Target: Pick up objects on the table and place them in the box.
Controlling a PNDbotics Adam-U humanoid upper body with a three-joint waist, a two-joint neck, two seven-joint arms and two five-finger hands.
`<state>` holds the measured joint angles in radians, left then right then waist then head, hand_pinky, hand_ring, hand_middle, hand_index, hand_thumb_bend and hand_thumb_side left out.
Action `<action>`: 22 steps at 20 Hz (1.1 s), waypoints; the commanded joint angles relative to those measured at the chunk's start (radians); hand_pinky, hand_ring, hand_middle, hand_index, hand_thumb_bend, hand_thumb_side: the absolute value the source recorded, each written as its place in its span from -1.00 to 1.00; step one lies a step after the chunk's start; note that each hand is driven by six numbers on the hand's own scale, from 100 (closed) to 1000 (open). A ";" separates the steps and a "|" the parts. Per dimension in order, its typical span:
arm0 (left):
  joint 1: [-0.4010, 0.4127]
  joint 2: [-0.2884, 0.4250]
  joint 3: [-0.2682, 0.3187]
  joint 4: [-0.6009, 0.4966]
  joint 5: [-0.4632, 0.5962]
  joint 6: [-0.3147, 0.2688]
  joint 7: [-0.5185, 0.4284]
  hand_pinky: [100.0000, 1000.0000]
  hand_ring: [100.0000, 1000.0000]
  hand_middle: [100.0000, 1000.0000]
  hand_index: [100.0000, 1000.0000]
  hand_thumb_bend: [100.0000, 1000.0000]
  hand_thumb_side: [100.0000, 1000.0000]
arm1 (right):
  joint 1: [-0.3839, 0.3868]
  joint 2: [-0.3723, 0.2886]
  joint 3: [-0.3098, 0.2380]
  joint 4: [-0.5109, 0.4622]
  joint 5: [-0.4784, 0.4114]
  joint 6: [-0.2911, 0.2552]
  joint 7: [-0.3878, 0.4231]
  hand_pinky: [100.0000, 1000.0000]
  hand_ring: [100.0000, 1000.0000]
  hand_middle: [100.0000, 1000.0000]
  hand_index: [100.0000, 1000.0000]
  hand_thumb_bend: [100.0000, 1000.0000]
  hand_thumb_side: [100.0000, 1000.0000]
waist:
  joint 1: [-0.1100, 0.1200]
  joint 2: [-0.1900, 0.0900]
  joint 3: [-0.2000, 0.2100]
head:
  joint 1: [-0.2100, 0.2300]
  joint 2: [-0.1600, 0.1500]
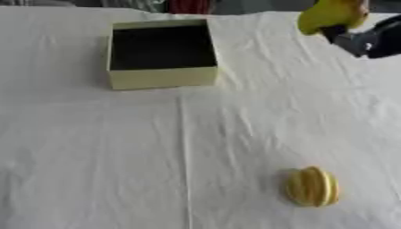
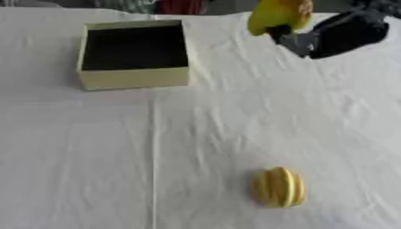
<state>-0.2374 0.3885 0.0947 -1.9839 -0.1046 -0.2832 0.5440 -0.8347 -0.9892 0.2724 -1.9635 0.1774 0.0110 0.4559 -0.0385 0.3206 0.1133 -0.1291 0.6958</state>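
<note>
— Where is the fruit it's meant to box?

— Up in the air at the far right. The right hand [image 2: 337, 33] has its fingers closed round a yellow fruit [image 2: 278, 14], which sticks out toward the box side. It hangs above the cloth [image 1: 235, 134], right of the box [image 1: 162, 77] and apart from it.

— And the box?

— Open, dark inside, pale walls, sitting somewhat left of centre. I can't see anything in it from here.

— So what makes this step go well?

— I'd say carry the fruit left, high enough to pass the near and right walls, and stop only once it hangs over the dark middle, not over a rim. Then lower it a little before the fingers open, so it drops short and doesn't bounce out.

— What could go wrong?

— The fruit pokes out past the fingers, so it may reach the wall before the hand seems close. If it clips the rim, that light box could slide on the wrinkled cloth.

— Anything left after that?

— A ribbed yellow piece [image 1: 312, 186] lies near the front right, well away from the box. The left hand isn't in sight.
</note>
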 commanded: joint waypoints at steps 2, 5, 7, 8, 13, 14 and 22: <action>-0.035 0.043 -0.012 -0.016 0.016 -0.008 -0.019 0.64 0.58 0.37 0.62 -0.84 0.26 | -0.170 0.143 0.084 0.125 0.005 0.043 0.097 0.52 0.07 0.08 0.19 -1.00 -1.00 | -0.003 -0.019 0.022 | -0.032 -0.014; -0.069 0.048 -0.023 -0.016 0.026 -0.018 -0.032 0.64 0.59 0.38 0.62 -0.82 0.24 | -0.264 0.260 0.124 0.275 0.053 0.023 0.118 0.52 0.07 0.08 0.20 -1.00 -1.00 | -0.007 -0.014 0.053 | -0.062 -0.018; -0.090 0.051 -0.032 -0.016 0.034 -0.025 -0.042 0.64 0.59 0.38 0.62 -0.81 0.23 | -0.306 0.326 0.144 0.393 0.100 -0.006 0.118 0.52 0.08 0.09 0.20 -1.00 -1.00 | -0.010 -0.009 0.076 | -0.082 -0.021; -0.102 0.054 -0.037 -0.016 0.037 -0.029 -0.048 0.64 0.59 0.38 0.62 -0.81 0.22 | -0.322 0.354 0.151 0.451 0.122 -0.023 0.115 0.53 0.08 0.09 0.20 -1.00 -1.00 | -0.012 -0.006 0.089 | -0.093 -0.023; -0.157 0.062 -0.054 -0.016 0.055 -0.048 -0.071 0.63 0.59 0.38 0.62 -0.79 0.20 | -0.368 0.456 0.143 0.680 0.207 -0.109 0.075 0.54 0.08 0.10 0.21 -1.00 -1.00 | -0.023 0.010 0.137 | -0.127 -0.032; -0.165 0.061 -0.057 -0.016 0.059 -0.050 -0.074 0.63 0.59 0.38 0.62 -0.79 0.20 | -0.375 0.470 0.140 0.716 0.224 -0.122 0.069 0.55 0.09 0.10 0.22 -1.00 -1.00 | -0.026 0.014 0.146 | -0.130 -0.034; -0.172 0.050 -0.058 -0.016 0.072 -0.050 -0.084 0.64 0.59 0.38 0.62 -0.81 0.23 | -0.379 0.522 0.097 0.895 0.346 -0.188 0.020 0.56 0.11 0.12 0.24 -1.00 -1.00 | -0.042 0.029 0.172 | -0.126 -0.044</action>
<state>-0.3989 0.4218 0.0343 -1.9839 -0.0389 -0.3333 0.4641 -1.1932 -0.4593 0.3882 -1.0787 0.5049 -0.1672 0.4837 -0.0868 0.3694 0.2838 -0.2566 0.6658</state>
